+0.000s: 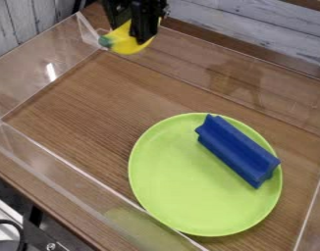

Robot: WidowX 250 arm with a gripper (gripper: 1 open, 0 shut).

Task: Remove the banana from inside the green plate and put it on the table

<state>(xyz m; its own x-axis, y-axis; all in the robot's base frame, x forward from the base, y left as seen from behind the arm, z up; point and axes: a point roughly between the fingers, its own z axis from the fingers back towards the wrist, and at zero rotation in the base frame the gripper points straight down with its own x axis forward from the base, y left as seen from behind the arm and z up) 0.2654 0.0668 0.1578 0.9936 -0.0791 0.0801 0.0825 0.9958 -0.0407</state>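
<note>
Half done: small yellow toy banana (128,40) out of large round lime-green plate (176,186), pinched in black jaws, far left above brown wood-grain desk (110,108); setting down left.

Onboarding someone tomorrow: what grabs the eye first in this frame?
The big green plate at lower right, with a blue block lying on its upper right part. Then the gripper at top left near the acrylic wall, shut on the banana and holding it above the table, well clear of the plate.
</note>
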